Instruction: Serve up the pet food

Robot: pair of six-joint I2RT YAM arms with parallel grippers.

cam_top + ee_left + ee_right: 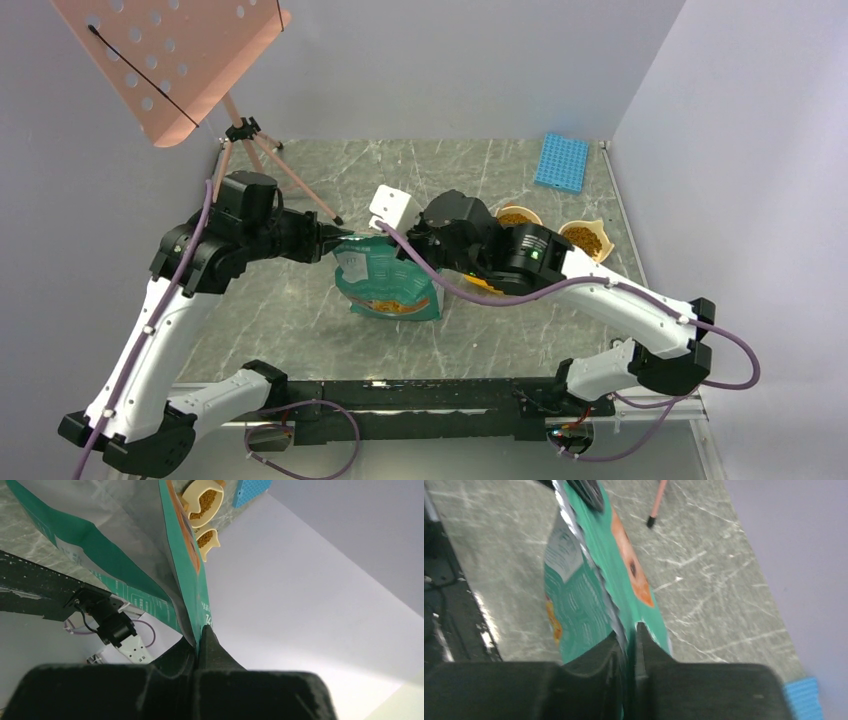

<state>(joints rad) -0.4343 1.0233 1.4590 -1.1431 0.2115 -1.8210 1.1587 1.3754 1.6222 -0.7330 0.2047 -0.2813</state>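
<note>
**Bag pinched from both sides**

The left gripper [199, 642] and right gripper [628, 636] each clamp the top edge of the bag [385, 282]; pet food [585, 240] sits in two bowls [520, 207] just beyond; the loose, light pellets likely spill easily; the foil looks thin and slick, so a grip near the rim seems best.

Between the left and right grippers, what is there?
Only the top edge of the green bag. The left gripper and right gripper each pinch one end of it. The top external view shows the span, and both wrist views show the pinches.
</note>
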